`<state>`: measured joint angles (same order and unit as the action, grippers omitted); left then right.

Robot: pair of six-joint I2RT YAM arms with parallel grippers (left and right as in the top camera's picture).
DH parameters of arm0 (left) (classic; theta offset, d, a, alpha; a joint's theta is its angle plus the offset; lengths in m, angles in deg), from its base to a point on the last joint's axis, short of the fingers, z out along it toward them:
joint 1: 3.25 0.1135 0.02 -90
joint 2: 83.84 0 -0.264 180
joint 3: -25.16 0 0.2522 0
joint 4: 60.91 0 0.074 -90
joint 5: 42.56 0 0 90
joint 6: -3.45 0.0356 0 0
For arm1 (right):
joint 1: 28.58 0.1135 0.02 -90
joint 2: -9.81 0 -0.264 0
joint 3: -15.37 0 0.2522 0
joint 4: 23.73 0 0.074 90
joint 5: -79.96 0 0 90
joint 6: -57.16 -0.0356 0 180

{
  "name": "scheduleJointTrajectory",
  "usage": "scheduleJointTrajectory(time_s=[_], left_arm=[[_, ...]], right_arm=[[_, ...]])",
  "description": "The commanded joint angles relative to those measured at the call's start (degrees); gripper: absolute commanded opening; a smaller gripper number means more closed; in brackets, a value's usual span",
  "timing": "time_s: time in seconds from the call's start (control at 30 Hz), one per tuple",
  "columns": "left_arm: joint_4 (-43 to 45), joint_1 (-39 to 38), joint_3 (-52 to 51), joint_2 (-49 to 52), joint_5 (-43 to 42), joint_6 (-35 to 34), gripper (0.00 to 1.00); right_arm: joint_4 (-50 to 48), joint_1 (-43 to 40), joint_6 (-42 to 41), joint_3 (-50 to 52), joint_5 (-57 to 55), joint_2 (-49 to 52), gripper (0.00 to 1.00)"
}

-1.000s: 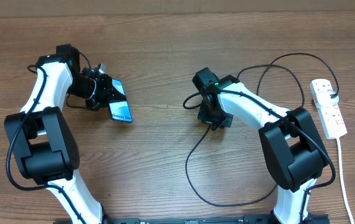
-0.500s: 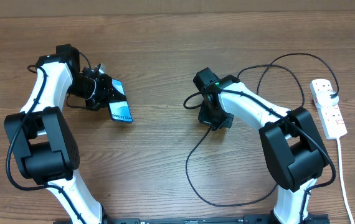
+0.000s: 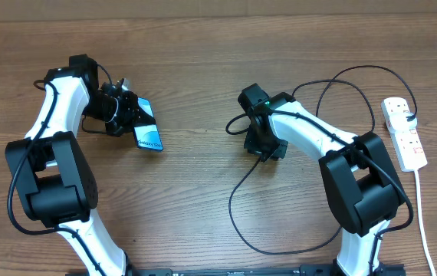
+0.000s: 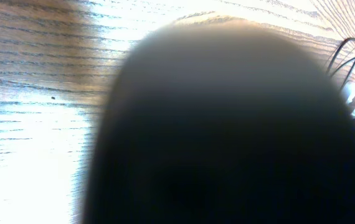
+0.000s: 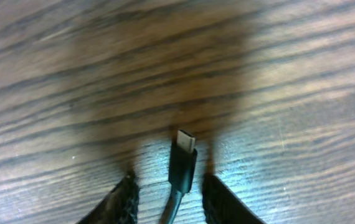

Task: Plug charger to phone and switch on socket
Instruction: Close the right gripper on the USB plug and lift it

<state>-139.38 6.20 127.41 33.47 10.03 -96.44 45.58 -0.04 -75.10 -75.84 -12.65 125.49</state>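
Observation:
The phone (image 3: pixel 149 130) has a light blue screen and sticks out tilted from my left gripper (image 3: pixel 126 113), which is shut on the middle of its long side at the table's left. In the left wrist view a dark blurred shape (image 4: pixel 227 137), the phone close up, fills much of the frame and hides the fingers. My right gripper (image 3: pixel 266 147) is open low over the table's middle. In the right wrist view its fingers (image 5: pixel 174 198) stand either side of the charger's connector tip (image 5: pixel 182 163), apart from it. The charger cable (image 3: pixel 234 207) loops across the table. The socket (image 3: pixel 403 132) lies at the right edge.
The socket's thick white cord (image 3: pixel 424 222) runs down the right side toward the front edge. The black cable arcs from the socket over the back right (image 3: pixel 349 73) and loops near the front centre. The wooden table (image 3: pixel 195 69) lies under everything.

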Motion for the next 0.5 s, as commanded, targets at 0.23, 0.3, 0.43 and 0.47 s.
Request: scheduleJointTrajectory(time_s=[0.23, 0.3, 0.43, 0.47], left_arm=[[0.07, -0.09, 0.63, -1.4, -0.92, 0.48, 0.04], [0.07, -0.09, 0.63, -1.4, -0.92, 0.48, 0.04], [0.04, -0.09, 0.63, -1.4, -0.92, 0.48, 0.04], [0.04, -0.09, 0.63, -1.4, -0.94, 0.48, 0.04]], right_arm=[[1.18, -0.22, 0.02, 0.61, 0.59, 0.28, 0.31], [1.38, -0.22, 0.02, 0.61, 0.83, 0.28, 0.25], [0.81, -0.22, 0.02, 0.61, 0.79, 0.28, 0.24], [0.52, -0.28, 0.02, 0.61, 0.79, 0.28, 0.22]])
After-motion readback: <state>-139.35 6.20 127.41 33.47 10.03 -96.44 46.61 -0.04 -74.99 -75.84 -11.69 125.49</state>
